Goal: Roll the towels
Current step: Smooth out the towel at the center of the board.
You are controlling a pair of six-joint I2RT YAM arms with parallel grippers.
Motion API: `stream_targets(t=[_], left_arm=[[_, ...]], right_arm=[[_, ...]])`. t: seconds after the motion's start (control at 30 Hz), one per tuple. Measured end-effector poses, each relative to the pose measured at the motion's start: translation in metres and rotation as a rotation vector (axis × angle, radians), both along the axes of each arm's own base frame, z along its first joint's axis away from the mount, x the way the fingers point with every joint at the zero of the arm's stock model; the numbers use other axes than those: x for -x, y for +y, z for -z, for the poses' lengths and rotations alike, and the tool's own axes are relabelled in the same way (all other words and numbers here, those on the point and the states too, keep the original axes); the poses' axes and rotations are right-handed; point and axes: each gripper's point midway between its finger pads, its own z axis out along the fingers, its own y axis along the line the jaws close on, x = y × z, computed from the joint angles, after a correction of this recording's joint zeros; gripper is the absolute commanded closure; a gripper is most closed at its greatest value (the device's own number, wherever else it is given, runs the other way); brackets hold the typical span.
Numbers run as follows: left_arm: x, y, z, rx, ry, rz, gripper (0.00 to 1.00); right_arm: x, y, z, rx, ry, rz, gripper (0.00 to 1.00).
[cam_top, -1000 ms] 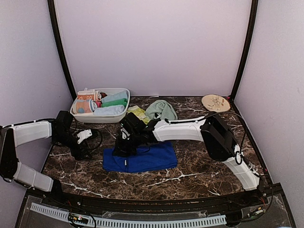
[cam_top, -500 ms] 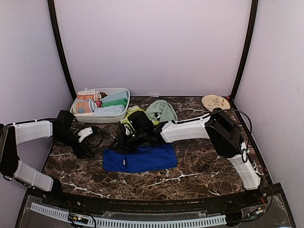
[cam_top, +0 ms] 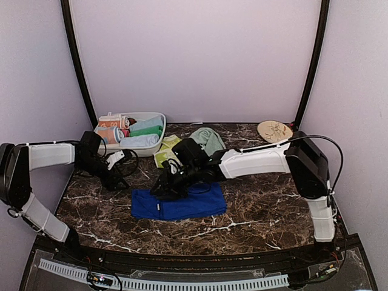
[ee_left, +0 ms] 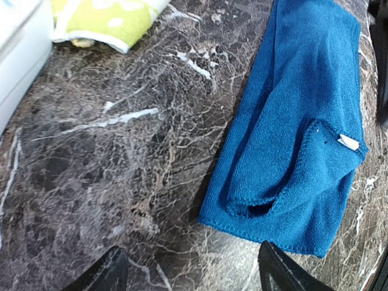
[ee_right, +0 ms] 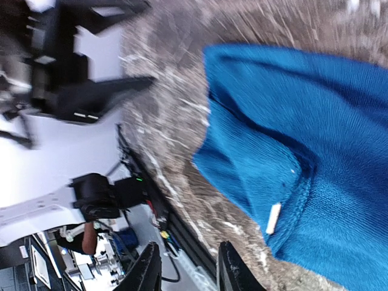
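The royal blue towel (cam_top: 179,204) lies folded on the marble table, a white tag (ee_left: 348,141) at its left corner; it fills about the right half of the right wrist view (ee_right: 315,133). My right gripper (cam_top: 163,188) hovers over the towel's left end, open and empty (ee_right: 187,270). My left gripper (cam_top: 119,182) is open and empty just left of the towel, with the towel's corner (ee_left: 291,151) ahead of its fingers (ee_left: 191,276). The mint green towel (cam_top: 206,139) lies bunched at the back. The yellow-green patterned towel (cam_top: 163,153) lies beside it (ee_left: 103,21).
A white bin (cam_top: 102,147) with several rolled towels stands at the back left; its edge shows in the left wrist view (ee_left: 18,48). A round beige plate (cam_top: 274,130) sits at the back right. Dark poles frame both sides.
The right arm's wrist has shifted right and back while its gripper stays by the blue towel's left end. The left arm has swung back and right, toward the towel.
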Motion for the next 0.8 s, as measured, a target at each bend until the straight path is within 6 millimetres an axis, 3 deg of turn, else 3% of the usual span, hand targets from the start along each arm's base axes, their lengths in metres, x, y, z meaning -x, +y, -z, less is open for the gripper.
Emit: stream_targets(t=[0.17, 0.27, 0.6, 0.63, 0.8], left_arm=[[-0.001, -0.002, 0.019, -0.033, 0.039, 0.000, 0.25], [0.003, 0.003, 0.028, -0.060, 0.055, -0.008, 0.25], [0.005, 0.006, 0.034, -0.076, 0.061, -0.018, 0.26], [0.005, 0.006, 0.034, -0.073, 0.063, -0.021, 0.27], [-0.001, 0.001, 0.025, -0.039, 0.065, -0.044, 0.28]], right_arm=[[0.027, 0.006, 0.057, 0.116, 0.067, -0.046, 0.68], [0.035, 0.004, 0.072, 0.153, 0.088, -0.058, 0.68], [0.038, 0.005, 0.056, 0.142, 0.082, -0.062, 0.68], [0.037, 0.003, 0.050, 0.137, 0.079, -0.059, 0.31], [0.009, -0.019, 0.026, 0.141, -0.144, -0.010, 0.28]])
